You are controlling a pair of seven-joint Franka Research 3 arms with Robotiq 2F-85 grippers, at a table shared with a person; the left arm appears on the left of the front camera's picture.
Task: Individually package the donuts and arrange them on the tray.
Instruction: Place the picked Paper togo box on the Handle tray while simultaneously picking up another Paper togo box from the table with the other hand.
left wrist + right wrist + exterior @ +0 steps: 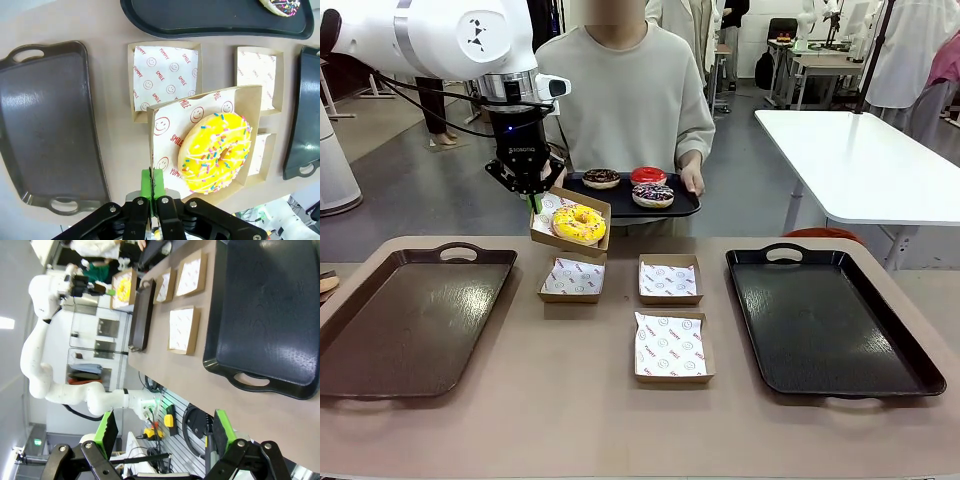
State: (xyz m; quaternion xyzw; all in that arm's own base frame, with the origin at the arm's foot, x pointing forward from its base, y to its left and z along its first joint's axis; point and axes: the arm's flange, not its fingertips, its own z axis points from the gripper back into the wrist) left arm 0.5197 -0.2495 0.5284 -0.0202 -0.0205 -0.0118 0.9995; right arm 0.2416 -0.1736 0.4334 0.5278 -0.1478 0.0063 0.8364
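Robot's left hand [152, 176] is clamped shut on one side wall of a paper-lined cardboard box [256, 110], close to a corner. It holds the box in the air just past the far right corner of the brown tray [410, 320]. The yellow donut [200, 150] lies inside that box, which sits tilted rather than level in the front view. The three other donuts, brown [601, 178], red [648, 175] and sprinkled purple [653, 195], lie unboxed on a serving tray [625, 207]. A person holds that tray farther from the brown tray, beyond the far edge of the worktop [570, 400]. The right hand [165, 427] stands wide open with nothing in it, on the far side of the black tray [270, 315] from the brown tray.

By my reading, the first donut is packaged and its box is on the way to a tray. The next move probably calls for swinging the box over the brown tray's raised rim and lowering it flat before the pads let go. Gripped by a single wall, the box may sag and the donut may slide toward the low side.

The brown tray's floor is bare, so there is ample room to set down. Its rim and far handle [458, 250] are the edges to clear. Right of the brown tray three empty boxes [573, 278] lie close together, so drifting that way risks a knock.
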